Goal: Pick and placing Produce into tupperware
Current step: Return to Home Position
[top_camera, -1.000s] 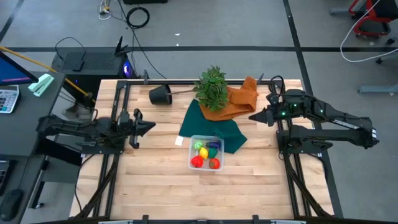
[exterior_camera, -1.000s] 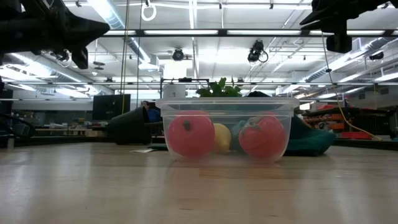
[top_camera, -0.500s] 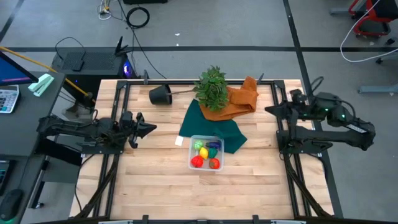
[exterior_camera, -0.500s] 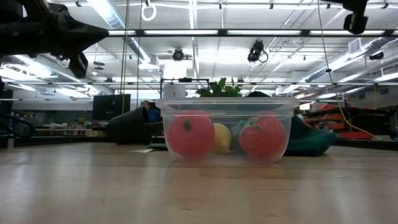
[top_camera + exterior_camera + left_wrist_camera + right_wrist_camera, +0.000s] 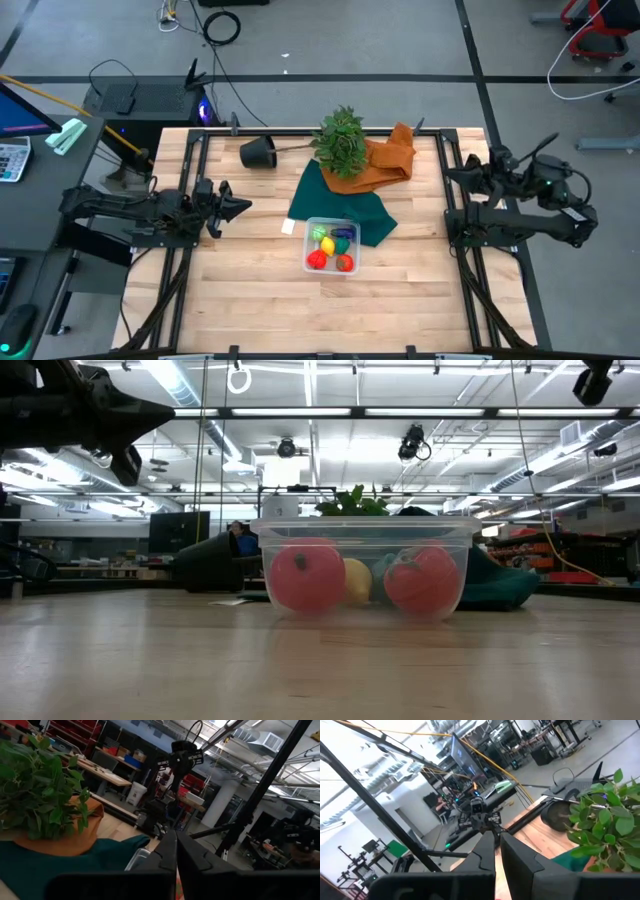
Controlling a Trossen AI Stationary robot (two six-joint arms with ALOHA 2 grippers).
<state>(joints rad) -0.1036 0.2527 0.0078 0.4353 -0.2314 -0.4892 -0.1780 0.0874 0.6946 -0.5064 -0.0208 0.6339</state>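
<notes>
Tupperware [image 5: 333, 221] sits mid-table on the bare wood of the table [image 5: 250, 300], its far side against the dark green cloth [image 5: 330, 195]. All produce in view lies inside it. Two red pieces [image 5: 317, 260] lie at the near side and a yellow piece [image 5: 326, 245] in the middle. A green piece [image 5: 318, 233] and a dark blue piece [image 5: 343, 240] lie toward the far side. In the low view the reds sit against the clear front wall, with the yellow between and behind them.

Left hand [image 5: 240, 205] hangs raised over the table's left side, well apart from the tupperware and pointing toward it. Its fingers are pressed together with nothing between them. Right hand [image 5: 450, 174] is raised over the right edge, also well apart, with its fingers narrow, nearly meeting, and empty.

Farther back, the potted plant [image 5: 342, 140] lies tipped, with its black pot [image 5: 258, 152] on its side and its leaves over the orange cloth [image 5: 390, 158]. A small white block [image 5: 288, 227] lies just beside the tupperware's far left corner.
</notes>
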